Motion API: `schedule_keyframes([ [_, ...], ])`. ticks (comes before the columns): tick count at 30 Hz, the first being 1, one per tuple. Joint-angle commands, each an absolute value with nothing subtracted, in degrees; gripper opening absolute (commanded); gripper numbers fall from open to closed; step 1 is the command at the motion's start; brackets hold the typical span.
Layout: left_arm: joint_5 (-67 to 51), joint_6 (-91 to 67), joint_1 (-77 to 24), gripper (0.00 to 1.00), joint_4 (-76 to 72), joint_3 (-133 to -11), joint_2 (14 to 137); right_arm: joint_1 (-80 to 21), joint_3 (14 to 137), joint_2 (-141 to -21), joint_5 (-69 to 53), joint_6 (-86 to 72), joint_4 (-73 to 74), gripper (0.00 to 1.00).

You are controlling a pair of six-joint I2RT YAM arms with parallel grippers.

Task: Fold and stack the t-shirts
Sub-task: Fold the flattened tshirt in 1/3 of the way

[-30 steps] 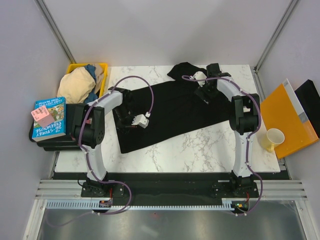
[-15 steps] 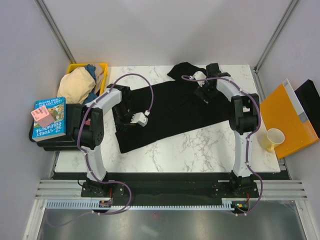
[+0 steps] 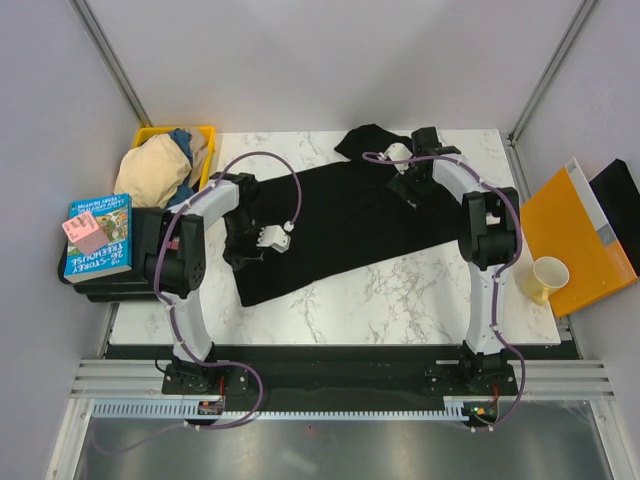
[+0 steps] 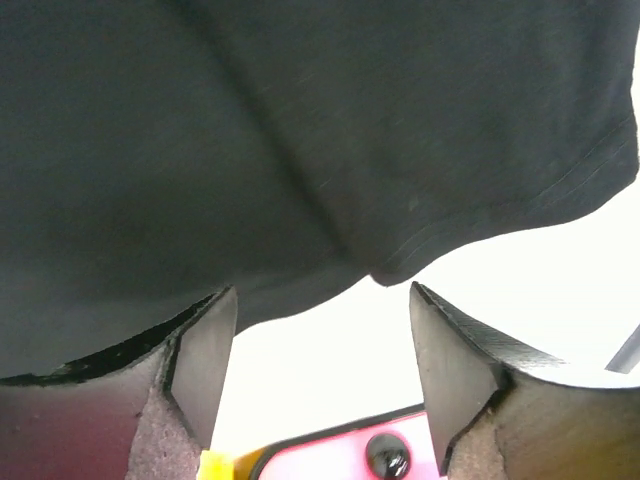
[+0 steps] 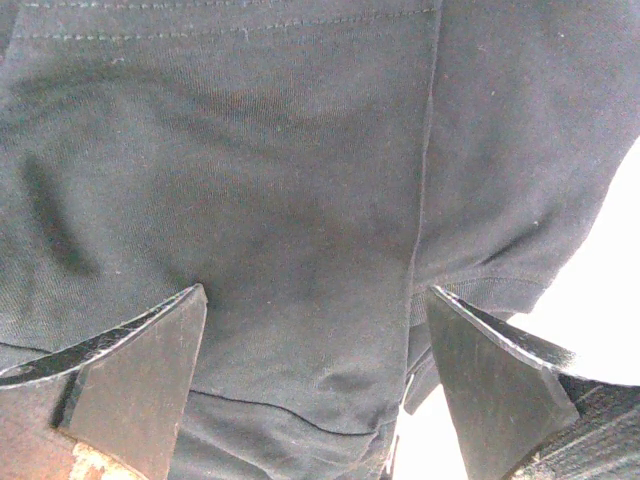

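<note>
At centre left of the top view, left gripper (image 4: 320,290) newly parted over the black t-shirt (image 3: 350,215), gripping nothing; upper right, right gripper (image 5: 315,290) unchanged, wide, empty.

**Cloth, stone-look and plastic surfaces around the black t-shirt**
The black t-shirt (image 3: 340,225) is matt, finely knit cloth with stitched hems, lying on a smooth, white, marble-veined counter (image 3: 400,295). Left of it, a yellow plastic bin (image 3: 210,150) holds the soft, crumpled beige t-shirt (image 3: 150,172). The left hand (image 4: 318,340) has dark, matt fingers (image 4: 203,360). Right of it, the orange folder (image 3: 570,245) looks smooth.
</note>
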State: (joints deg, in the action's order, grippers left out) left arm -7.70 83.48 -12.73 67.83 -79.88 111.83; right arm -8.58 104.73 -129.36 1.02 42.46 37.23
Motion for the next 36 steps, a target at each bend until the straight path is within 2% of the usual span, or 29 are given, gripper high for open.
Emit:
schedule_keyframes([
  [1, -9.92, 83.93, -12.04, 0.78, 68.98, -86.38, 104.51, -8.7, 101.61, -125.61, 1.76, 43.24, 37.53, 0.98],
  [3, -13.61, 84.46, -12.04, 0.79, 69.87, -87.88, 102.4, -8.61, 101.08, -122.63, 1.58, 43.94, 38.4, 0.98],
  [6, -17.49, 85.52, -12.3, 0.75, 70.75, -88.42, 101.51, -8.61, 98.97, -119.46, 2.28, 46.49, 39.2, 0.98],
  [7, -17.75, 85.52, -12.83, 0.7, 70.66, -87.98, 101.95, -8.61, 97.57, -118.75, 2.37, 47.19, 39.46, 0.98],
  [8, -17.75, 85.0, -13.18, 0.6, 70.75, -87.72, 102.48, -8.53, 96.95, -118.13, 2.63, 48.85, 39.64, 0.96],
  [9, -17.75, 84.64, -13.44, 0.55, 70.75, -87.63, 103.7, -8.61, 96.25, -116.91, 2.64, 49.39, 39.81, 0.96],
  [11, -18.62, 83.59, -13.89, 0.33, 70.84, -87.45, 104.94, -8.53, 95.19, -115.76, 2.55, 50.01, 39.73, 0.92],
  [15, -20.13, 81.74, -14.41, 0.27, 70.58, -87.63, 107.05, -8.17, 95.97, -113.82, 2.29, 47.82, 38.32, 0.87],
  [17, -21.61, 80.95, -14.59, 0.24, 70.4, -87.72, 107.4, -8.17, 95.37, -113.21, 1.59, 47.99, 38.41, 0.71],
  [18, -22.06, 80.77, -14.68, 0.2, 70.49, -87.54, 107.4, -8.17, 94.67, -112.51, 1.58, 48.77, 38.67, 0.63],
  [19, -22.32, 80.68, -15.03, 0.12, 70.58, -86.84, 107.49, -8.09, 92.57, -112.15, 1.58, 49.65, 39.11, 0.58],
  [20, -22.5, 80.94, -15.29, 0.02, 70.66, -86.4, 107.23, -8.09, 91.07, -111.89, 1.67, 50.62, 39.46, 0.58],
  [21, -22.59, 81.3, -15.38, 0.02, 70.84, -85.87, 107.14, -8.0, 87.57, -111.19, 2.02, 51.58, 39.64, 0.58],
  [23, -22.5, 82.44, -15.64, 0.02, 71.8, -84.38, 106.88, -7.74, 84.13, -110.48, 2.28, 54.92, 39.64, 0.42],
  [24, -22.59, 82.79, -15.64, 0.02, 72.24, -83.94, 107.05, -7.47, 81.59, -109.96, 2.46, 55.98, 39.64, 0.32],
  [25, -22.59, 83.4, -15.73, 0.02, 73.46, -83.41, 107.14, -7.3, 80.69, -109.86, 2.63, 56.94, 39.64, 0.13],
  [27, -23.38, 83.93, -15.82, 0.02, 74.7, -82.88, 107.23, -6.51, 79.02, -110.12, 2.55, 57.83, 39.55, 0.0],
  [36, -21.98, 86.75, -17.84, 0.02, 76.38, -79.54, 110.91, -3.34, 83.84, -117.32, 2.81, 56.17, 39.11, 0.0],
])
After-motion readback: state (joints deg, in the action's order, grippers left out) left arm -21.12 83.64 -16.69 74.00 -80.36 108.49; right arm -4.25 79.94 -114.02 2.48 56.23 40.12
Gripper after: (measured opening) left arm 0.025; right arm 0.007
